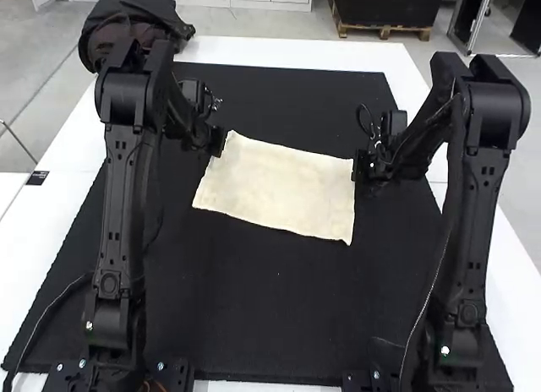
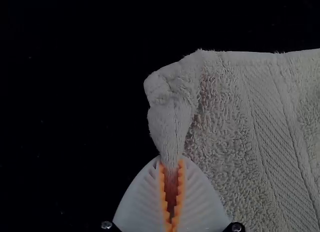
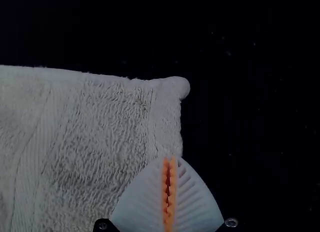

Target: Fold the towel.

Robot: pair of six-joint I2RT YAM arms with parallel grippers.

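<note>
A white table (image 1: 279,52) runs out around the towel (image 1: 275,189) on every side, and between the two lies a black mat (image 1: 262,299), directly under the cloth. The left arm (image 1: 122,206) stands to the left of the towel and the right arm (image 1: 473,215) to its right, both with their bases on the near side of it.

The towel itself is cream-coloured and lies spread, slightly askew, well forward of the arm bases. Near each of its ends a flatter woven band (image 2: 275,117) crosses the pile.

The left gripper (image 1: 220,145) is at the towel's far left corner, clenched on a gathered pinch of the cloth; just past its tips the corner is bunched. The right gripper (image 1: 357,166) sits at the towel's right edge, near the far right corner, with its fingers drawn together. The light is poor there, so whether any cloth is caught between them I can't fairly say.

Both have white ribbed fingers; the orange pads (image 2: 162,184) on the left meet the towel, and the orange pads (image 3: 165,192) on the right stand almost touching each other, beside its edge.
</note>
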